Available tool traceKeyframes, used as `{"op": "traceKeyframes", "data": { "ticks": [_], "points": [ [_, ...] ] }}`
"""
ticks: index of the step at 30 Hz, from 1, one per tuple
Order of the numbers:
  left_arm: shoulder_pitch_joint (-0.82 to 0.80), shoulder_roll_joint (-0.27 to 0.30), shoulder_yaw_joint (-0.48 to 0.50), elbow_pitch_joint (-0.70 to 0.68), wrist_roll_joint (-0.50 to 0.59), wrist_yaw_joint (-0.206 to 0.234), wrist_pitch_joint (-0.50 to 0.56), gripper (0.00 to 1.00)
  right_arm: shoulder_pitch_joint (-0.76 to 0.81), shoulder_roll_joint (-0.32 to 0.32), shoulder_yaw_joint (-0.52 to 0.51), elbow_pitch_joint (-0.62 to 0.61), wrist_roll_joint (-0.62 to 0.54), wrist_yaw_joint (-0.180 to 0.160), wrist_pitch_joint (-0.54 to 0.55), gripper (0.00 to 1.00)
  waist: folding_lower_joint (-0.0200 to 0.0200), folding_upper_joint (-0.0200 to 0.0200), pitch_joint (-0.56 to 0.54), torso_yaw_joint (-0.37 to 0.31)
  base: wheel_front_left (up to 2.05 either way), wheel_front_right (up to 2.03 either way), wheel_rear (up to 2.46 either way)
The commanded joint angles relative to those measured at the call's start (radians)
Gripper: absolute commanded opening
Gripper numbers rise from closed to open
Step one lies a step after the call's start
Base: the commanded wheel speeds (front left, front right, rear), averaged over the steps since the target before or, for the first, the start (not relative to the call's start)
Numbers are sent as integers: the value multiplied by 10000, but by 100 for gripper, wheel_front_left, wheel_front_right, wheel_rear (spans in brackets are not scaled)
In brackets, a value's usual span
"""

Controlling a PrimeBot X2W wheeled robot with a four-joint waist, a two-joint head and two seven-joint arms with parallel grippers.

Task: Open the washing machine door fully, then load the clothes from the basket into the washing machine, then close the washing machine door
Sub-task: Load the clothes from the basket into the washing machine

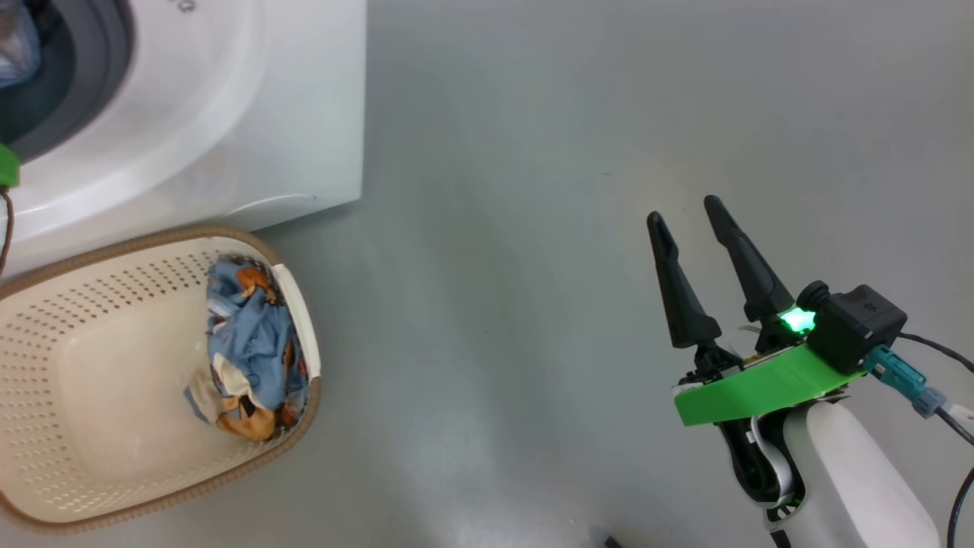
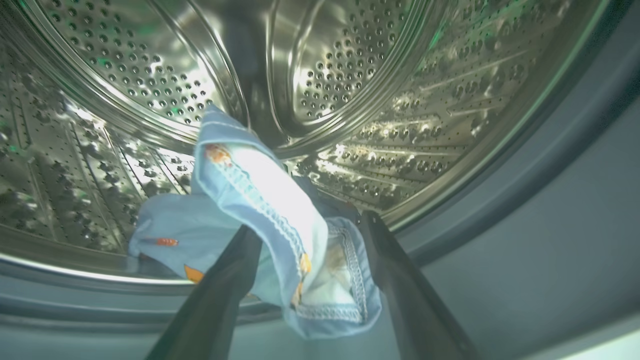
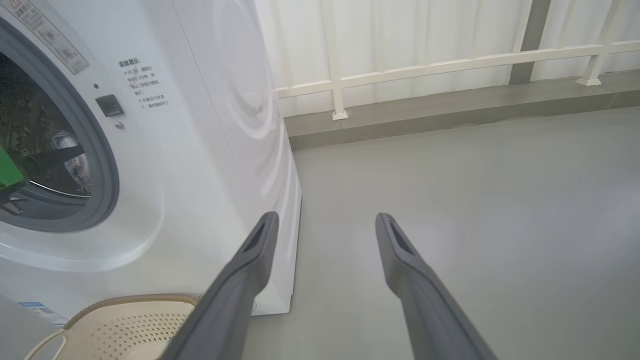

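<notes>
- Left jaws stand spread wide inside the steel drum (image 2: 350, 75), their dark fingers (image 2: 212, 305) rising from the bottom of the left wrist frame. I see them clamping nothing.
- Between those fingers, at centre frame, one light blue printed bundle (image 2: 260, 215) drapes loosely.
- Right jaws are open and empty at the lower right of the head frame, fingers (image 1: 681, 297) over grey floor (image 1: 494, 228).
- A second bundle (image 1: 251, 350) lies in the basket (image 1: 114, 301) at lower left, against its right wall.
- I see the basket just beside the washing machine (image 1: 228, 114), upper left.
</notes>
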Motion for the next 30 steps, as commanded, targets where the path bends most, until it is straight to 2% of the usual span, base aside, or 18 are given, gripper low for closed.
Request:
{"op": "traceKeyframes", "data": {
  "ticks": [1, 10, 24, 30],
  "points": [
    [168, 402, 290, -458, -55, -19, -129, 100, 300, -124, 76, -214, 96, 75, -78, 100, 0, 0, -86, 112, 0, 0, 0],
    [1720, 186, 1725, -2141, 198, 160, -134, 100, 401, -302, -27, -137, 69, 75, -78, 100, 0, 0, -659, 401, 0, 0, 0],
    [2538, -82, 2780, -2635, 1096, 75, -135, 100, 549, -465, -74, -111, 74, 75, -78, 100, 0, 0, -1041, 562, 0, 0, 0],
    [3469, -372, 3475, -3403, 1729, 97, -135, 100, 746, -599, -255, -51, 70, 75, -78, 100, 0, 0, -1473, 730, 0, 0, 0]
  ]
}}
